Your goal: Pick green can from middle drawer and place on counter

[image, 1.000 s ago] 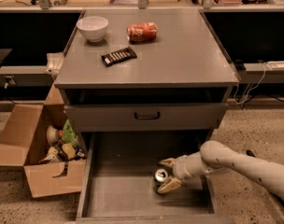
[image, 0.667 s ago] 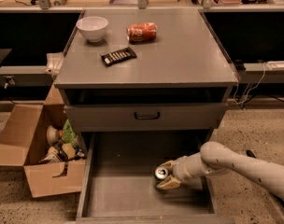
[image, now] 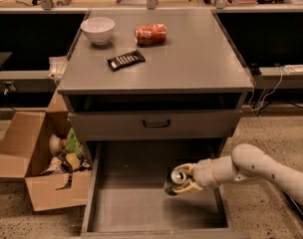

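The green can (image: 174,181), dark green with a silver top, is held tilted in my gripper (image: 184,181), whose pale fingers are shut around it. The arm (image: 256,166) reaches in from the right. The can hangs a little above the bare floor of the open middle drawer (image: 131,205), towards its right side. The grey counter (image: 191,59) lies above, at the top of the cabinet.
On the counter are a white bowl (image: 97,30), a red-orange can on its side (image: 150,34) and a flat black object (image: 125,59). A closed drawer front with a black handle (image: 156,123) sits above the open drawer. An open cardboard box of clutter (image: 37,163) stands at the left.
The gripper has risen slightly with the green can, lifting it off the drawer floor. Nothing on the counter has moved.
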Motion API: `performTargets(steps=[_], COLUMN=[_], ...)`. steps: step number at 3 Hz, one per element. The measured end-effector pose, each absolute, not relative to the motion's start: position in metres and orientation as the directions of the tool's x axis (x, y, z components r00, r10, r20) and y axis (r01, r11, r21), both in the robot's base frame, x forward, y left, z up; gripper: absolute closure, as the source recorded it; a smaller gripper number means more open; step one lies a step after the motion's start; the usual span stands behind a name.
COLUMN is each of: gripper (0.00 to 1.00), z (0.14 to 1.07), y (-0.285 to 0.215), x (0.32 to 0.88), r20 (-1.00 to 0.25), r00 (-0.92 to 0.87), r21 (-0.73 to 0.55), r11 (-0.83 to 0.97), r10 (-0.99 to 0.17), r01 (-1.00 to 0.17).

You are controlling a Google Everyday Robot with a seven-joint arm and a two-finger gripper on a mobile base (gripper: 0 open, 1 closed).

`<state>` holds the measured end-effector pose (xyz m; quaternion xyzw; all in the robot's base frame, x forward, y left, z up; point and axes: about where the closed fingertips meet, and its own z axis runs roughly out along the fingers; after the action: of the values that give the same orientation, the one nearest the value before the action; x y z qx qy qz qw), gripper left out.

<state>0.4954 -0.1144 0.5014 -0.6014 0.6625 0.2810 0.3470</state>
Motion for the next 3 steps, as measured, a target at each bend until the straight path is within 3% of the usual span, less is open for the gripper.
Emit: performTargets(steps=[1, 3], gripper=[1.0, 1.0], z=[0.566, 0.593], y=[-0.118, -0.121], x=[0.488, 0.484], r20=[-0.818, -0.813], r00=[0.034, 0.054], r21=[-0.09, -0.121], r11=[0.069, 0.077], r10=[-0.574, -0.58], r01=[-0.993, -0.99])
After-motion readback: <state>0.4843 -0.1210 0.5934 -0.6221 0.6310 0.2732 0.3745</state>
